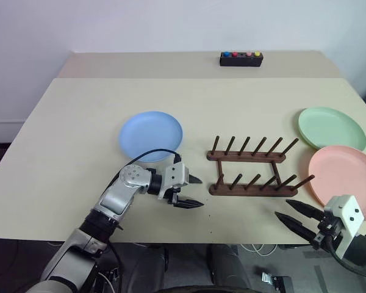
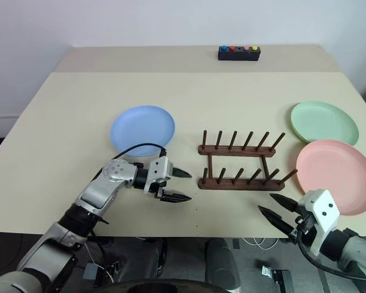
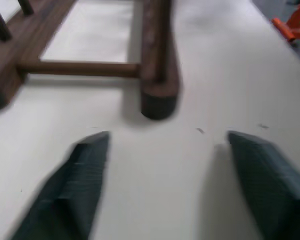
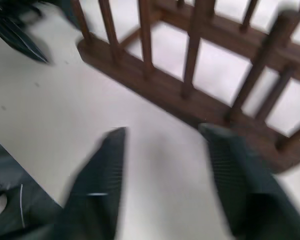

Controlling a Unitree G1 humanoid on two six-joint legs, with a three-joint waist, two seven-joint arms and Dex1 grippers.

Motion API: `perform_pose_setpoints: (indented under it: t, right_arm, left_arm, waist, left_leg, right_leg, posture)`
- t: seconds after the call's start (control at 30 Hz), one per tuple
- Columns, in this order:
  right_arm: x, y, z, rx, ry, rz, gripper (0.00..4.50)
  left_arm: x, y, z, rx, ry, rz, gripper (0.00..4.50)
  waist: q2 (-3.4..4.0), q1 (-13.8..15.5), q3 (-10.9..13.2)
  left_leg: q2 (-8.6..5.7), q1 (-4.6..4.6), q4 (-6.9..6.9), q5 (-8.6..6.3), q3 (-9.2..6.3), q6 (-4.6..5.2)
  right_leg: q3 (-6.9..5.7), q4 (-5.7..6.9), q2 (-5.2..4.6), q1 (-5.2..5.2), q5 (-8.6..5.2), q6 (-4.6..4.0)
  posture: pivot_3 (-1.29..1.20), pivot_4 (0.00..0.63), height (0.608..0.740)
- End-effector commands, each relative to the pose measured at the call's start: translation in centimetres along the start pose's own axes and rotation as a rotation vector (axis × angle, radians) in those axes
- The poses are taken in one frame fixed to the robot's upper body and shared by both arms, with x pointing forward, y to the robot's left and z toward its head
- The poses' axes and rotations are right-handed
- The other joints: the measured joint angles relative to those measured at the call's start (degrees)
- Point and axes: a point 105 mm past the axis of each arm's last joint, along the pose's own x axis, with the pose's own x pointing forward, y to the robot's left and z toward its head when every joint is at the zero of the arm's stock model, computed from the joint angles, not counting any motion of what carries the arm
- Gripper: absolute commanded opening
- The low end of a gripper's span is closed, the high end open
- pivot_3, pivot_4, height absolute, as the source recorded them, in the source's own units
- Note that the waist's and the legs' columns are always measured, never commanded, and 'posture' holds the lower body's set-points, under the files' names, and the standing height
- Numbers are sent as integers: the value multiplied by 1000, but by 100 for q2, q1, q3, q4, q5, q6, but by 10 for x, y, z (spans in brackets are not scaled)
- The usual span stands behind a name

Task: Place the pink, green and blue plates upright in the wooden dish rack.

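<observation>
The left arm is silver-grey metal with a round perforated wrist joint, black segments nearer the shoulder and a looping black cable; its white-housed left end effector [image 1: 194,190] carries two tapered black ribbed fingers. The right end effector [image 1: 293,215] has a white angular block with dark screw holes, black cabling and pointed black fingers.

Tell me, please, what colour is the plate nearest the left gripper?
Light blue plate, best in the left eye view.
</observation>
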Motion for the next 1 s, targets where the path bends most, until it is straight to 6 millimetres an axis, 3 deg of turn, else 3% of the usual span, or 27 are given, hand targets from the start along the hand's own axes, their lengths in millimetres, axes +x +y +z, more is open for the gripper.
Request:
perform_pose_setpoints:
  t: [0.03, 0.1, 0.13, 0.53, 0.73, 1.0]
  right_arm:
    - [-4, -6, -2, -18, 39, -30, 64]
    - [-4, -8, -5, -21, 56, -44, 0]
    - [-3, -9, -5, -22, 61, -49, 0]
    - [10, -37, -18, -56, 141, -138, 0]
    - [22, -51, -16, -94, 141, -163, 0]
    - [34, -55, -8, -127, 117, -144, 0]
  left_arm:
    - [0, -7, 13, 16, -35, -39, 1233]
    - [5, -8, 13, 12, -20, -46, 249]
    - [6, -8, 12, 10, -11, -46, 76]
    - [31, -1, 12, -15, -13, -32, 76]
    - [32, 3, 13, -18, -17, 4, 76]
    - [31, 15, 17, -3, -24, 85, 76]
  waist:
    - [-1, 22, 1]
    - [-1, 35, 0]
    - [-1, 36, 1]
    - [-2, 34, 1]
    - [-1, 32, 1]
    - [-2, 11, 1]
  left_leg:
    - [0, -1, 1, 0, 0, 0]
    - [0, -3, 4, 0, 0, 0]
    - [0, -3, 4, 0, 0, 0]
    - [-2, -6, 9, 0, 2, 0]
    - [-1, -8, 2, 0, 0, 0]
    - [-1, -5, 5, 0, 0, 0]
  right_leg:
    - [0, 0, 0, 0, -1, -1]
    - [0, -1, 0, 0, -1, -3]
    - [0, -1, 0, 0, -2, -3]
    - [0, -2, 0, -2, -1, -3]
    - [-1, -2, 1, -6, 2, 4]
    - [-1, 0, 1, -3, 4, 5]
  posture:
    - [0, 150, 740]
    - [0, 150, 740]
    - [0, 150, 740]
    - [0, 150, 740]
    - [0, 150, 740]
    - [0, 150, 740]
